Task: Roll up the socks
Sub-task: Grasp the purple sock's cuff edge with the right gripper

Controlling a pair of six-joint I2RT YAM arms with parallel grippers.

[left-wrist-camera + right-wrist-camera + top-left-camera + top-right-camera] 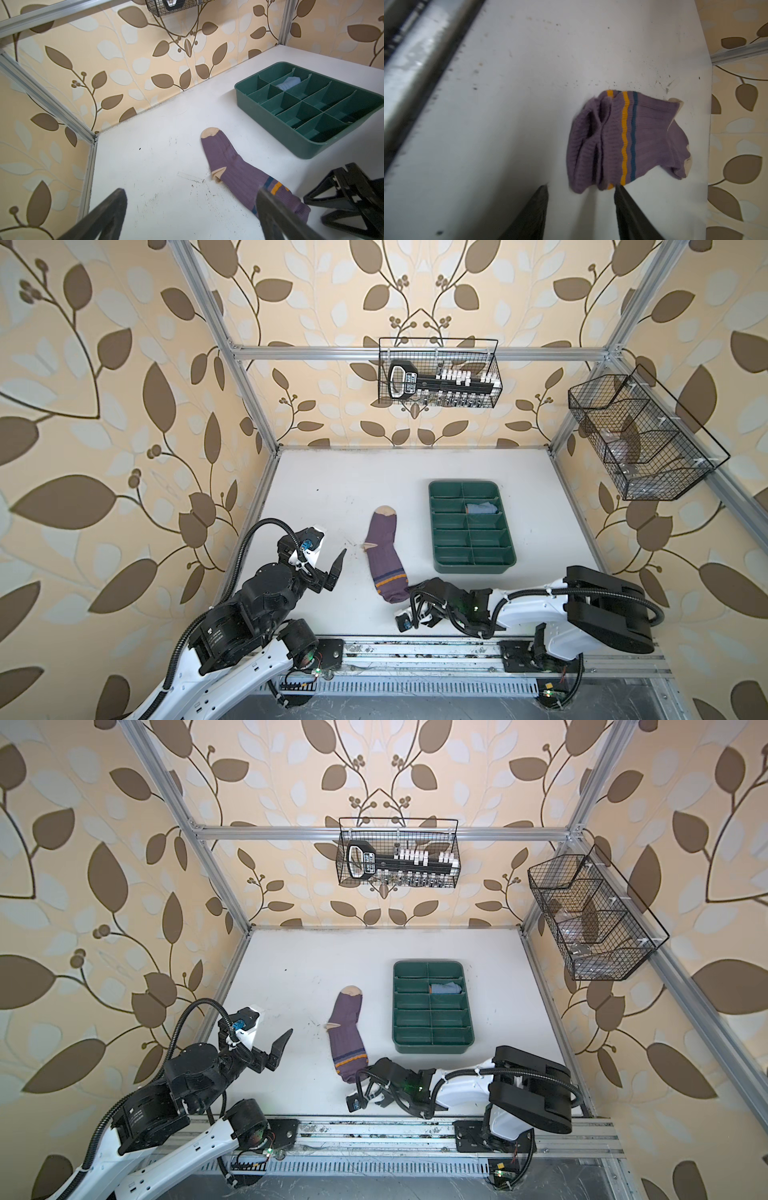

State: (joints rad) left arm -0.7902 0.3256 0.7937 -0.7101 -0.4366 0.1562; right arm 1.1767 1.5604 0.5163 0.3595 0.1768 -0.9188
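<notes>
The purple sock [384, 556] lies flat mid-frame on the worktop [324, 497]; the right claw [581, 185], parted and empty, sits at its cuff, probably to begin rolling. The left claw [190, 193], wide apart, holds nothing.

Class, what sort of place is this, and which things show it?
Likely a robot test cell: left arm and right arm on a rail, aluminium frame around wallpapered walls, purple sock beside a green divided tray.

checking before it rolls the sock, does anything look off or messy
Nothing spilled or damaged. The purple sock lies unrolled on the table, its cuff bunched in folds near the right gripper. Dark specks mark the table beside it.
</notes>
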